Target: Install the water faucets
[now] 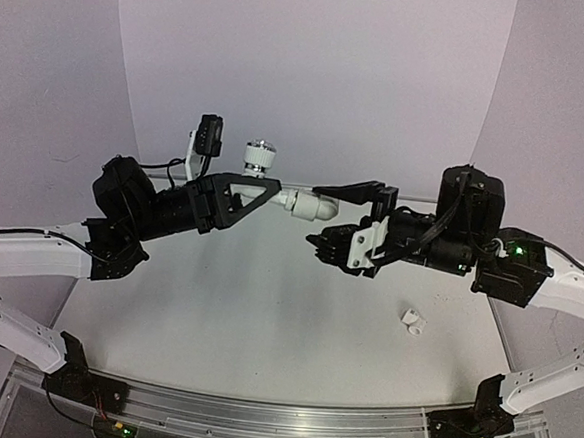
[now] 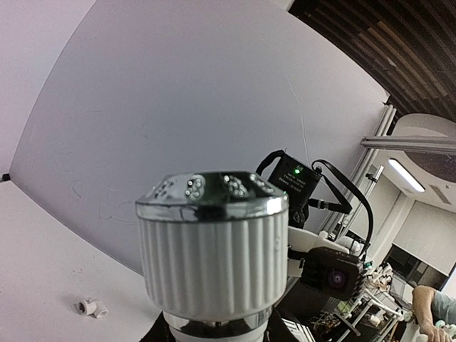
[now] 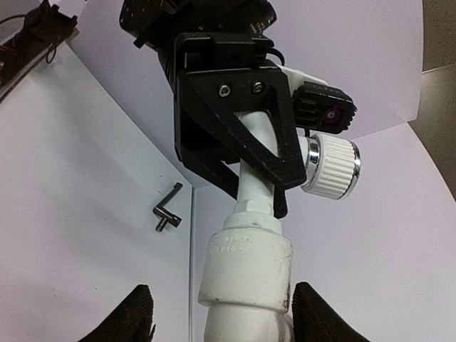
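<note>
Above mid-desk, left gripper clamps the faucet, held off the surface. Right gripper is wide open, fingers straddling its tip without gripping. Small fitting lies right of centre.

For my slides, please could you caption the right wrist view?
Left claw grips white faucet, its end inside the open right claw.

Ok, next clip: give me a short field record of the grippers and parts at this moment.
left gripper: shut on faucet, held above table
right gripper: open, fingers flanking faucet's tubular end
small white fitting: loose on table, below right gripper in top view
dark crank bar: lying on table, untouched
</note>
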`<state>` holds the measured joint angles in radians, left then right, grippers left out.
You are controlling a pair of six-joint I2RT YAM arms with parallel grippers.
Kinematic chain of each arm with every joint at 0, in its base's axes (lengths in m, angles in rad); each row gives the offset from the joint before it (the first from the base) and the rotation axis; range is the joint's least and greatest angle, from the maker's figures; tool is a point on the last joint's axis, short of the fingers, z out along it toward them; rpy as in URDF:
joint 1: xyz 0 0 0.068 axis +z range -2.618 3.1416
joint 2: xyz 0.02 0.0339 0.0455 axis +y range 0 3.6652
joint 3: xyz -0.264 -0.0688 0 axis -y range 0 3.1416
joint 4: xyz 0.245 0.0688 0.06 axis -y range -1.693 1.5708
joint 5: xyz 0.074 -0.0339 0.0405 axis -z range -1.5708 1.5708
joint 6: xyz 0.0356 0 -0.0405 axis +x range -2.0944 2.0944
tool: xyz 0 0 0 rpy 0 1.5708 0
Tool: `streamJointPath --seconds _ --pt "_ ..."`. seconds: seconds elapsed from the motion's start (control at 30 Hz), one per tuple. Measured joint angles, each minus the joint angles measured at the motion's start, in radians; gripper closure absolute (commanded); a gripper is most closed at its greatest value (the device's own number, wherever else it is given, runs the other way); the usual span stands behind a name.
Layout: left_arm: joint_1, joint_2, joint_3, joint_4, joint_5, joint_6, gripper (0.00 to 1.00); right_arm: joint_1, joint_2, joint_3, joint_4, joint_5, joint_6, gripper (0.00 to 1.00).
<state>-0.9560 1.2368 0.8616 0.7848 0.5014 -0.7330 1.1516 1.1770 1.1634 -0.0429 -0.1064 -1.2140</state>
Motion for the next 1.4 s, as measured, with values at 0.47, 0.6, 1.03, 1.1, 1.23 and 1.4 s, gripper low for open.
streamJointPath --seconds 0.47,0.6,1.03,1.1,1.23,1.4 --pt "-0.001 0.002 0.000 -0.028 -0.108 -0.075 1.00 0.040 0.069 -0.032 0.179 0.227 -0.212 0.49" --pt "-0.001 0.004 0.000 -0.047 -0.128 -0.076 1.00 0.044 0.090 -0.030 0.190 0.264 -0.216 0.51" --pt "0.001 0.009 0.000 -0.060 -0.174 -0.051 0.82 0.049 0.146 0.029 0.182 0.343 -0.111 1.00" --pt "0.002 0.009 0.000 -0.063 -0.187 -0.048 0.64 0.049 0.158 0.046 0.165 0.359 -0.083 1.00" --pt "0.003 0.009 0.000 -0.069 -0.198 -0.023 0.28 0.050 0.172 0.062 0.128 0.379 -0.009 1.00" --pt "-0.001 -0.005 0.000 -0.089 -0.206 0.008 0.01 0.047 0.183 0.066 0.096 0.397 0.099 1.00"
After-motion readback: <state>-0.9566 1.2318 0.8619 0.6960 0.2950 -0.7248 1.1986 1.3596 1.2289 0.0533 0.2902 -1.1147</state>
